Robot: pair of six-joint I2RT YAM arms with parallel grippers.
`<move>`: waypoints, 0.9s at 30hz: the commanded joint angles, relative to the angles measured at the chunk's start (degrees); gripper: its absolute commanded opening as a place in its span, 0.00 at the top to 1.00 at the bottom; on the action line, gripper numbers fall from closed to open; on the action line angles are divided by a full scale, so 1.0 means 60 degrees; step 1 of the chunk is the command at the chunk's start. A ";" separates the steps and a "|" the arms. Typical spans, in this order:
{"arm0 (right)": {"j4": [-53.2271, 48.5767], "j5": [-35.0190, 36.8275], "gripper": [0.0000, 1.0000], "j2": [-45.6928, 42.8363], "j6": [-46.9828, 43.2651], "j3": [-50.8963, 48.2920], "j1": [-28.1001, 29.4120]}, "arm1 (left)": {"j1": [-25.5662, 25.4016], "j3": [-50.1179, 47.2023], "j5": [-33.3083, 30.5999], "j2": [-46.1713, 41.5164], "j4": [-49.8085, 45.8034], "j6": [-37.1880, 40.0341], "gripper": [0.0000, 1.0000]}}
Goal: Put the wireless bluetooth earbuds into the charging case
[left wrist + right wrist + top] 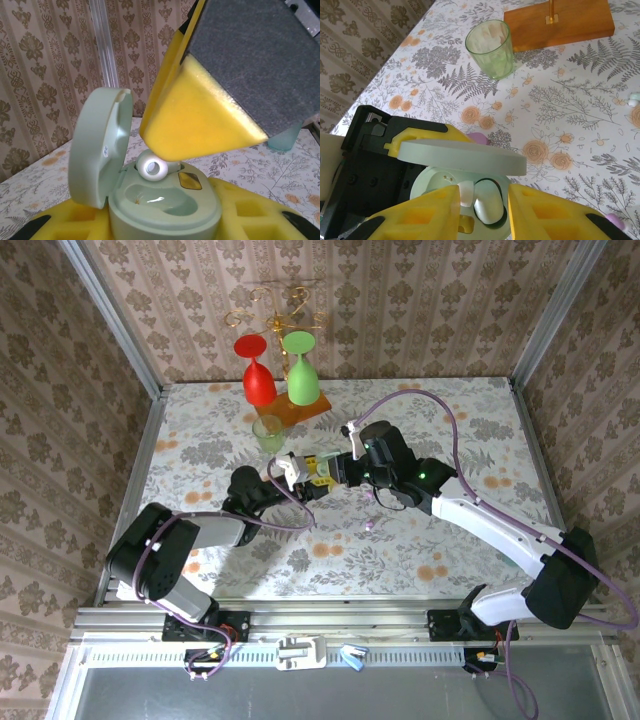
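My left gripper point(283, 476) is shut on the base of the mint charging case point(165, 207), whose lid point(99, 146) stands open. The pale whitish earbud point(489, 202) lies in the case's far slot, with its ear tip point(152, 168) facing the left wrist camera. The near slot point(160, 199) is empty. My right gripper point(485, 215) hovers over the case, partly shut, with a yellow finger point(422, 215) on each side of the bud. The lilac earbud point(370, 527) lies on the tablecloth right of the case, at the lower right edge of the right wrist view point(615, 218).
A green tumbler point(490, 47) stands just behind the case. Behind it, a wooden stand point(557, 20) carries a red glass point(258, 380) and a green glass point(302, 378). A lilac thing point(479, 137) peeks out behind the lid. A small whitish bit point(634, 100) lies at the right.
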 commanded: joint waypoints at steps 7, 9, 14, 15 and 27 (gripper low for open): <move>-0.0198 0.0100 0.70 0.0090 -0.0280 0.0352 0.0097 | -0.0017 -0.0203 0.0001 -0.0323 0.0332 0.0143 0.75; -0.0306 0.0048 0.71 0.0357 -0.0358 0.0413 0.0097 | -0.0017 -0.0234 -0.0034 -0.0377 0.0339 0.0138 0.75; -0.0391 -0.0110 0.68 0.0280 -0.0383 0.0434 0.0097 | 0.0005 -0.0263 -0.0134 -0.0348 0.0337 0.0177 0.75; -0.0379 -0.0121 0.66 0.0262 -0.0384 0.0442 0.0097 | -0.0003 -0.0250 -0.0137 -0.0320 0.0340 0.0172 0.75; -0.0546 -0.0127 0.68 0.0292 -0.0470 0.0475 0.0181 | -0.0012 -0.0305 -0.0149 -0.0350 0.0329 0.0129 0.75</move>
